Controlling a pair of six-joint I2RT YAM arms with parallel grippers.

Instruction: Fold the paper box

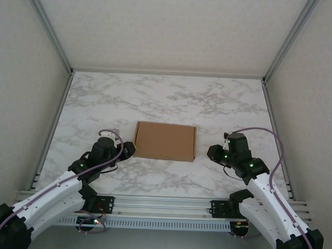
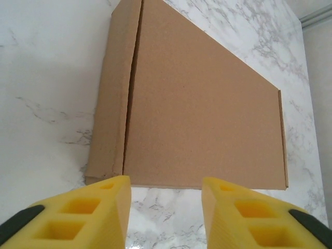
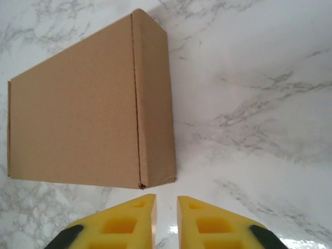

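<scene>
Lying flat and closed at the middle of the white marble table (image 1: 167,97): paper box (image 1: 165,141), one item, plain brown cardboard on every visible face, lid seam running along its left edge. Left gripper (image 1: 129,150), just beside the box's near-left corner, yellow fingers (image 2: 93,212) standing apart with nothing between them. Right gripper (image 1: 211,153), near the box's right side and clear of it, fingers (image 3: 212,223) almost together, a slim gap showing, holding nothing.

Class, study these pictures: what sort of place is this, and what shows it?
Probably a robotics lab test cell: a marble-look table walled by white panels, a left arm and right arm bolted at its near edge, one box.
</scene>
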